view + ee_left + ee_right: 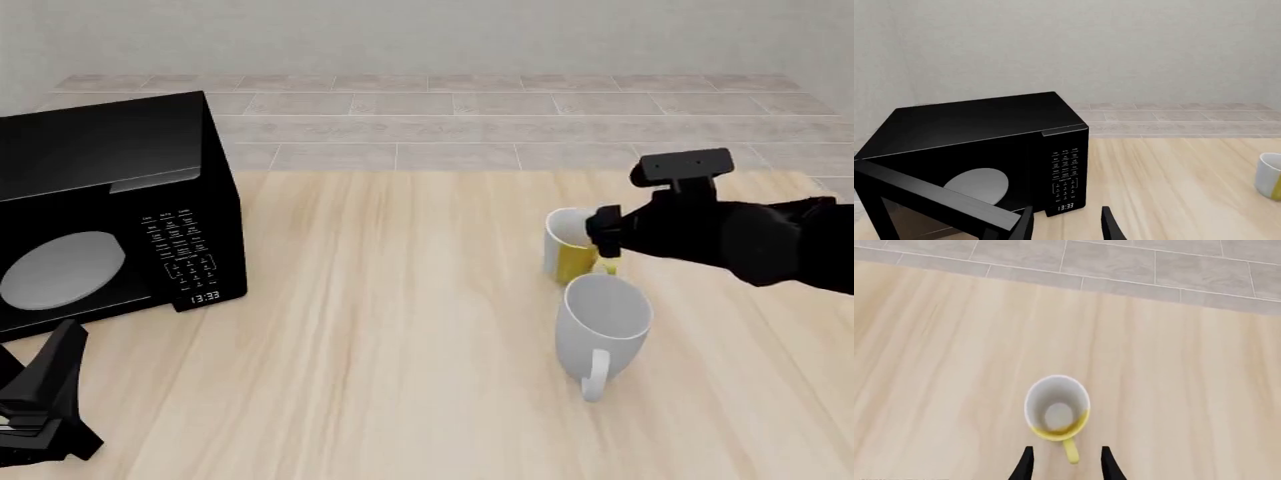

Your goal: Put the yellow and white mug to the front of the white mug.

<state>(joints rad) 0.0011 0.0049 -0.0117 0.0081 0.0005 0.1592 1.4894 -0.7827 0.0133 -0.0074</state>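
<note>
The yellow and white mug (571, 252) stands upright on the wooden table, just behind the larger white mug (603, 318), whose handle points toward the near edge. In the right wrist view the yellow and white mug (1057, 407) shows its white inside, and its yellow handle (1071, 451) lies between my open right fingers. My right gripper (607, 243) (1066, 467) is open at that handle and does not hold it. My left gripper (60, 345) (1067, 227) is open and empty near the table's front left, facing the microwave. The yellow and white mug also shows in the left wrist view (1270, 176).
A black microwave (120, 215) (987, 150) stands at the left, its door (927, 197) swung open, with a grey turntable plate (60, 270) inside. A tiled strip (441, 125) and a wall lie beyond the table's far edge.
</note>
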